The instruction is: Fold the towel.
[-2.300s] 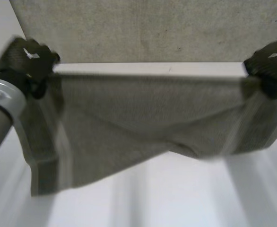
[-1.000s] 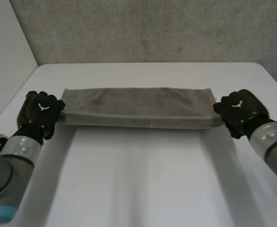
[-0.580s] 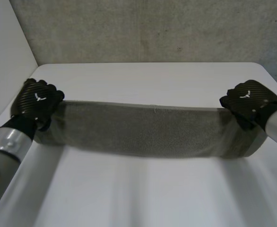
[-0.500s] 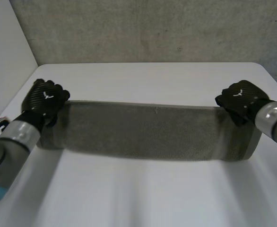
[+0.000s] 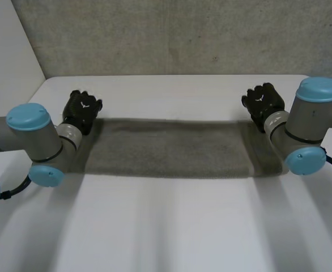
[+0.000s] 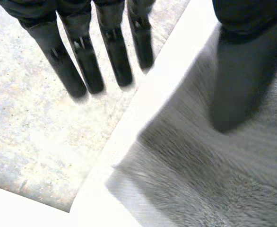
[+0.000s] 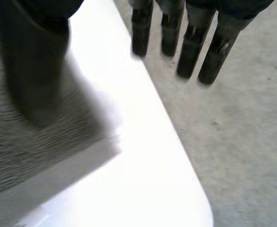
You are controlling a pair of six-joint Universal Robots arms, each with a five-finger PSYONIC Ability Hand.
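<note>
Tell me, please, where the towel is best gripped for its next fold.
Probably at a short end: the towel lies flat as a long strip across the table. Pinch that end's corners, coming in low from the outer side, so the edge lifts toward the other end.

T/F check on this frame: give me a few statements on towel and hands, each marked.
1. The towel lies flat on the table. True.
2. The left hand has its fingers curled round the towel. False: they are straight and off the towel, past its corner.
3. The right hand is at the end of the towel opposite the left hand. True.
4. The towel hangs over the table's near edge. False: it lies across the far half, with bare table in front of it.
</note>
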